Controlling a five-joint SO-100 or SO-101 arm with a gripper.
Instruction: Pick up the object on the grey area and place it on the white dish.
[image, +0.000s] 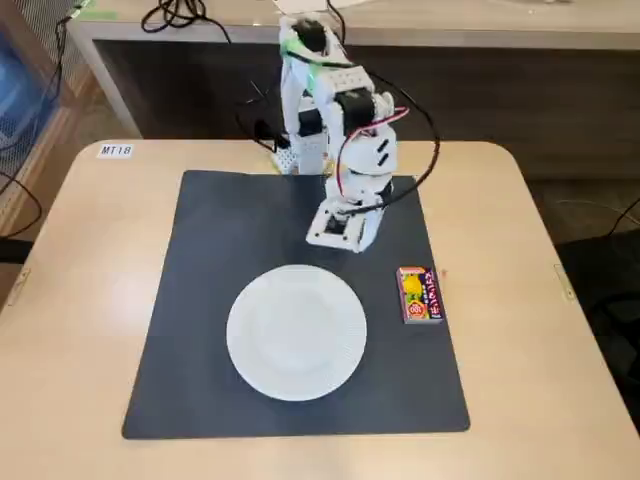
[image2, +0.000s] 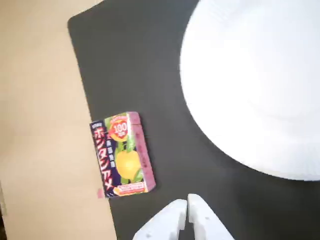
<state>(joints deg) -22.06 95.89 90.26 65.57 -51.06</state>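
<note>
Candy box (image2: 121, 155) lies flat at the dark grey mat's (image: 220, 240) right edge in fixed view, partly overhanging onto the wooden tabletop (image: 540, 300) in wrist view. White plate (image: 296, 332) sits mid-mat, near the box, not touching. Gripper (image2: 187, 201) hovers near the box, fingertips pressed together, holding nothing.

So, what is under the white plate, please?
The white plate lies on the dark mat, which shows all around it. The mat below the plate is covered, so anything there cannot be seen. The small box lies beside the plate, apart from it.
</note>
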